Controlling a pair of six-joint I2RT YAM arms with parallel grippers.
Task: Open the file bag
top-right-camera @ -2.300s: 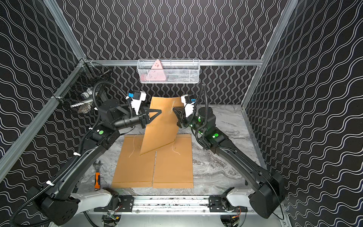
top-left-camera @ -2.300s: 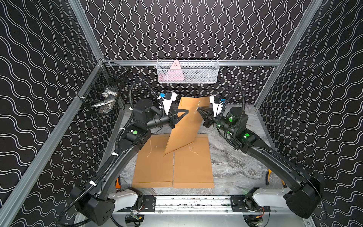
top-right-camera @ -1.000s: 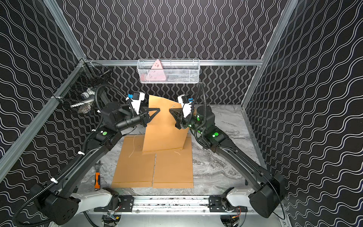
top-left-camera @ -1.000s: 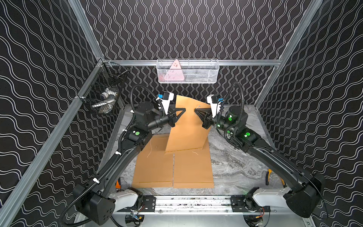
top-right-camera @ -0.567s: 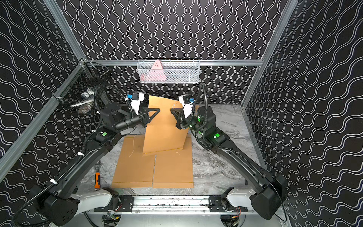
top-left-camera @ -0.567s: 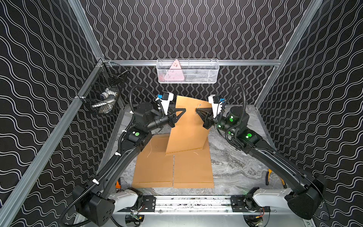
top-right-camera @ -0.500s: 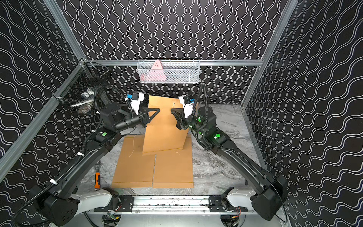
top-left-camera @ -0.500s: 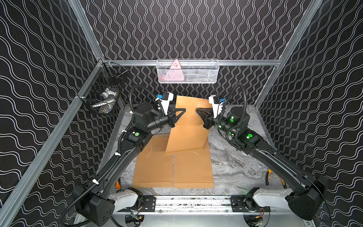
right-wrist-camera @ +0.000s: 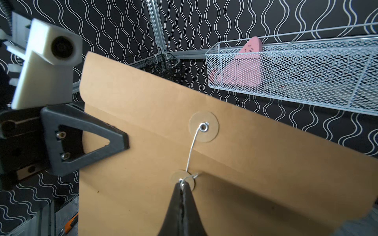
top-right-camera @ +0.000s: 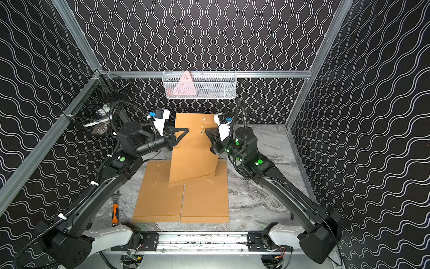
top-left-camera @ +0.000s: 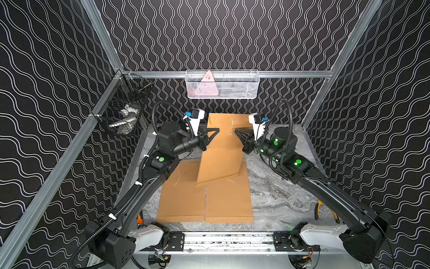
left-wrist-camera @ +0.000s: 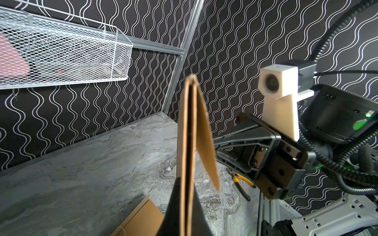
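Note:
A brown paper file bag hangs nearly upright between my two grippers over the marble table, its lower corner in the air above flat envelopes. My left gripper is shut on the bag's left edge; in the left wrist view its dark fingers clamp the bag edge-on, and the flap flares away from the body. My right gripper is shut on the white string at the lower paper button. The string runs up to the flap's button.
Two more brown envelopes lie flat side by side under the bag. A white wire basket hangs on the back wall, a black mesh basket on the left wall. Pliers lie at the right, an orange-handled tool at the left.
The bag has swung from a lean to nearly upright, and my right gripper has stayed at the string on its front face. Over the last half second almost nothing moves.

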